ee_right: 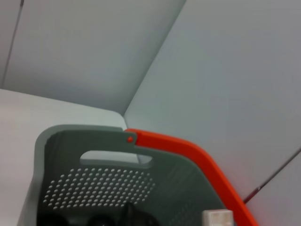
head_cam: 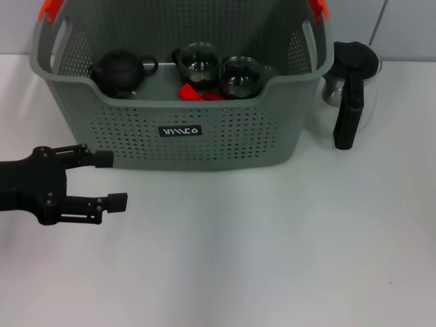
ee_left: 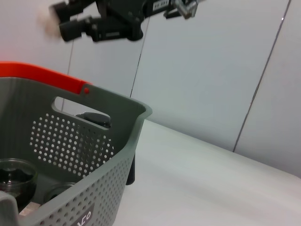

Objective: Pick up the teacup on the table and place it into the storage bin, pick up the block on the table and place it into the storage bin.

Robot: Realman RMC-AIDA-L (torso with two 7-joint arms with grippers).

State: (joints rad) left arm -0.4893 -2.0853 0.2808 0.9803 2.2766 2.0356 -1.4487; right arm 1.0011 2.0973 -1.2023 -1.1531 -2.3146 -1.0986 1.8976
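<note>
Left hand (head_cam: 110, 180) fingers apart, empty, by perforated plastic storage bin (head_cam: 204, 136) w/ glass teacups (head_cam: 240, 75), red blocks (head_cam: 188, 91) inside.

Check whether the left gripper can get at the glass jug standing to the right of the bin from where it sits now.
Probably not directly. The left gripper sits open, raised at the storage bin's front left corner, while the glass jug stands beyond the bin's far right side. The bin lies between them, so the arm would have to go around its front.

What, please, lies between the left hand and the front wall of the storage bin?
Nothing: in the head view only bare white table separates the open left hand from the storage bin.
</note>
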